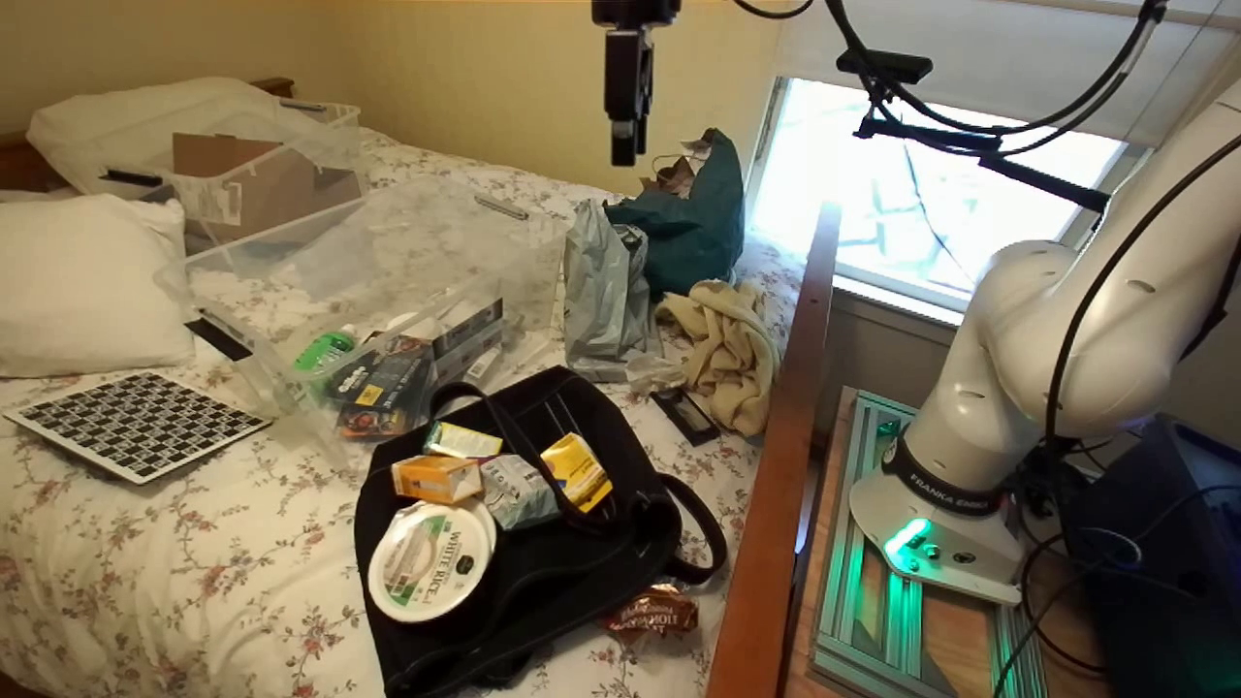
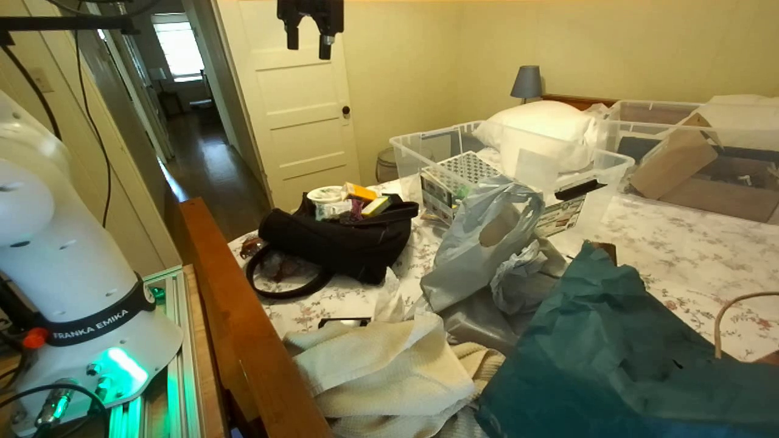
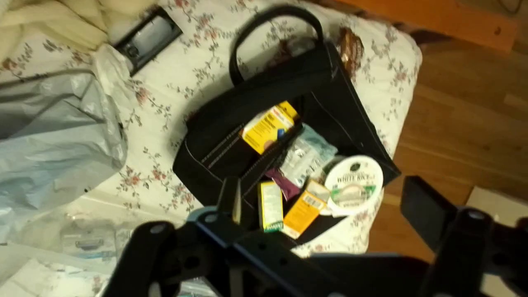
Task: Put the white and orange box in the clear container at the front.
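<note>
The white and orange box [image 1: 436,479] lies tilted on top of the black bag [image 1: 543,582] on the bed, touching the round white rice bowl [image 1: 433,560]. The box also shows in an exterior view [image 2: 360,192] and in the wrist view [image 3: 303,212]. The clear container [image 1: 254,361] stands on the bed beyond the bag, with a green bottle and dark cartons seen through it; its wall also shows in an exterior view [image 2: 406,159]. My gripper [image 1: 625,160] hangs high above the bed, open and empty; it also shows in an exterior view [image 2: 309,52].
A yellow carton [image 3: 268,128] and a yellow-edged white carton [image 3: 271,206] lie on the bag. A grey plastic bag [image 1: 603,291], teal bag [image 1: 693,218] and cream blanket [image 1: 727,349] lie near the wooden rail [image 1: 790,388]. A cardboard box [image 1: 247,184] sits in another clear tub behind.
</note>
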Action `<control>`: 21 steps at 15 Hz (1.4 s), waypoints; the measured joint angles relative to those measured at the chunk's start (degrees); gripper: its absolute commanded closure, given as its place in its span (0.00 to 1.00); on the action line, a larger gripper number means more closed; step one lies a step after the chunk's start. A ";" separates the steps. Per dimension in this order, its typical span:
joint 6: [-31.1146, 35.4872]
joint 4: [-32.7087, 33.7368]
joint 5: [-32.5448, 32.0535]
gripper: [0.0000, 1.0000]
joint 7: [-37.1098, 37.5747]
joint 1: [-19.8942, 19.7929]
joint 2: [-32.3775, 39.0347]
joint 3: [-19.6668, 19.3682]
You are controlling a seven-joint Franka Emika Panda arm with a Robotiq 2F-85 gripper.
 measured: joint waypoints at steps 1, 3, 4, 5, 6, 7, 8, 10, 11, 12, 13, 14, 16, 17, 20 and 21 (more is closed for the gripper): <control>3.71 0.00 0.99 0.00 2.07 0.00 0.67 0.62; 11.79 -0.27 1.35 0.00 5.63 0.00 1.85 1.89; 15.87 -0.54 1.34 0.00 7.04 -0.01 2.32 2.49; 19.27 -0.70 1.11 0.00 8.12 -0.01 2.87 3.07; 21.77 -0.70 1.00 0.00 8.82 -0.01 3.49 3.58; 23.02 -0.67 0.99 0.00 9.28 0.01 4.14 3.97; 23.12 -0.65 0.99 0.00 9.33 0.01 4.59 4.13; 23.12 -0.63 0.99 0.00 9.31 -0.04 4.68 4.10; 23.12 -0.63 0.99 0.00 9.31 -0.07 4.58 4.07; 23.12 -0.62 0.99 0.00 9.31 -0.08 4.51 4.06; 23.02 -0.62 0.99 0.00 9.35 -0.09 4.51 4.06; 22.81 -0.64 0.99 0.00 9.36 -0.09 4.57 4.10; 21.72 -0.63 1.03 0.00 9.11 0.09 5.24 4.57; 21.35 -0.62 1.40 0.00 8.44 0.44 5.98 5.01; 21.16 -0.49 2.08 0.00 6.97 2.33 9.26 7.20; 21.16 -0.40 2.08 0.00 6.97 2.98 10.54 8.10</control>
